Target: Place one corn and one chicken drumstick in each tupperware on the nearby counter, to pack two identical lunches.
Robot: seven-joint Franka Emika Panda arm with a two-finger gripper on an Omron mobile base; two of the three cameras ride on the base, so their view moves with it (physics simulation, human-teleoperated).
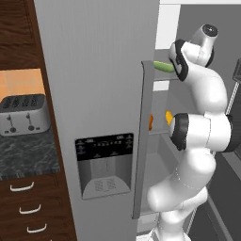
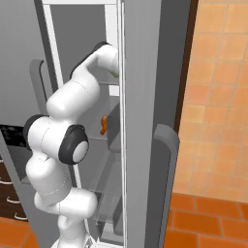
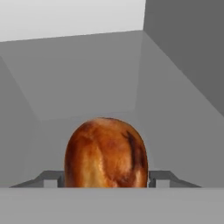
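Inside: the white arm is seen reaching into the open grey refrigerator [image 1: 94,70], past its door edge, in both base views.
End effector: the end effector [image 3: 105,181] is shown in the hand view with a dark fingertip [image 3: 52,178] at each flank of a chicken drumstick [image 3: 106,153]; the tips are set right against its sides, pinching it.
Drumstick: its glossy brown-orange meaty end is presented to the hand camera, low against the grey fridge interior.
Shelves: a green-husked corn [image 1: 163,67] is seen on an upper fridge shelf beside the arm's wrist; a plain yellow-orange cob [image 1: 169,117] lies on a lower shelf; an orange item [image 2: 103,124] there cannot be identified.
Worktop: a silver toaster [image 1: 24,114] is stood on the dark marbled worktop [image 1: 28,155], left of the refrigerator.
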